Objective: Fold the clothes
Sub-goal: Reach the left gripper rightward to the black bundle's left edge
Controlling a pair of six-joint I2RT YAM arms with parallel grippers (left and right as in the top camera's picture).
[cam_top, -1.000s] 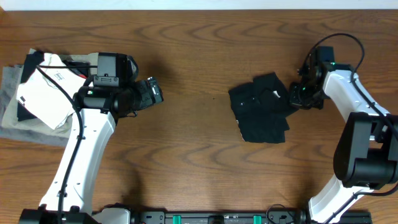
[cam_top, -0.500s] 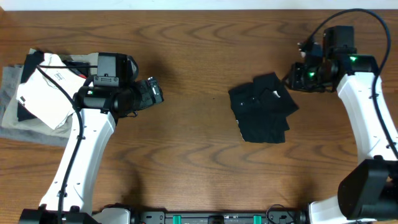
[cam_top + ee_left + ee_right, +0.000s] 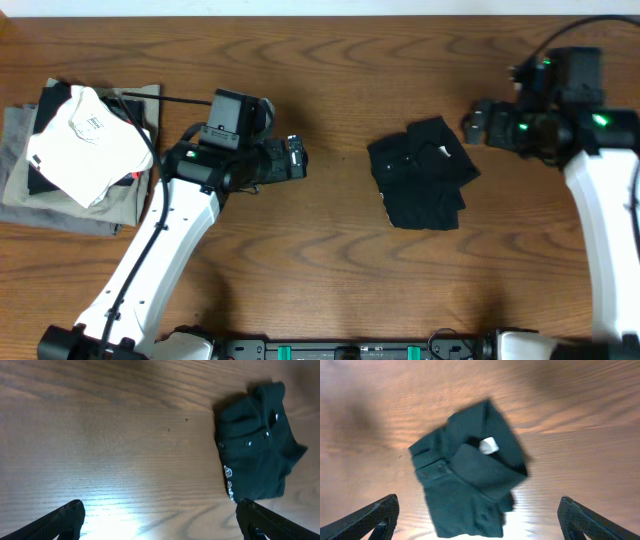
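Observation:
The clothes [image 3: 420, 175] are a black garment lying in a small crumpled bundle on the wooden table, right of centre, with a pale label showing on top. My left gripper [image 3: 297, 160] is open and empty, well left of the bundle; in the left wrist view the clothes [image 3: 255, 445] lie ahead on the right, beyond that gripper [image 3: 160, 520]. My right gripper [image 3: 472, 122] hovers open just beyond the bundle's upper right corner. In the right wrist view the clothes [image 3: 470, 475] lie below and between the spread fingers of this gripper [image 3: 479, 520], untouched.
A stack of folded garments sits at the table's left edge: a white one [image 3: 80, 140] on top of a grey-olive one [image 3: 40, 200]. The left arm's cable runs over that stack. The table's far edge [image 3: 320, 14] runs along the top.
The right gripper has opened and lifted away from the black garment. The left arm has swung right, toward the table's middle.

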